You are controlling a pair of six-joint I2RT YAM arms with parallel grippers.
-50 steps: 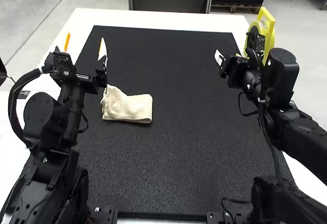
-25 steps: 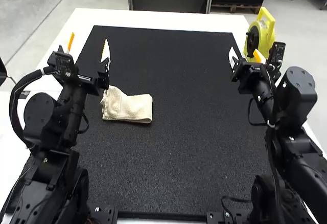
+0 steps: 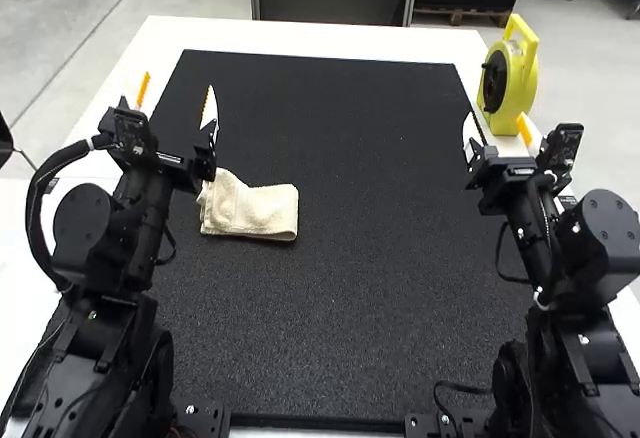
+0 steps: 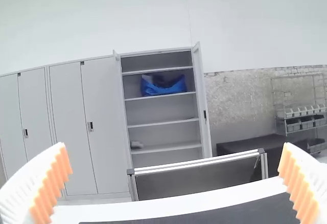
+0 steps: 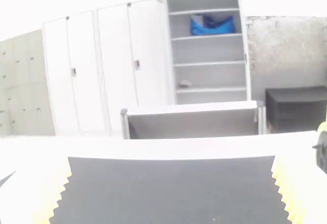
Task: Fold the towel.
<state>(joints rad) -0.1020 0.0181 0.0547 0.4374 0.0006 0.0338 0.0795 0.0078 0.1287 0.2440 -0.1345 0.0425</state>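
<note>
The towel [image 3: 262, 211] lies, seemingly folded, on the black mat [image 3: 350, 268]; the left tool [image 3: 176, 99] and the right tool [image 3: 498, 131] are both released, fingers wide apart.

A black rectangular rough-surfaced mat [image 3: 350, 338] lies on the white flat-topped bench [image 3: 300, 33], whose top extends beyond it at the far end and at both sides. The cream, folded terry towel [image 3: 255, 212] lies on the mat's left half, to the right of the black jointed left arm [image 3: 98, 233]. The black left tool with white, orange-padded fingers [image 3: 177, 96] is beyond the towel and to its left. The round yellow case with a handle [image 3: 525, 68] stands beside the mat's far right, beyond the black right tool with white, orange-padded fingers [image 3: 497, 128].
</note>
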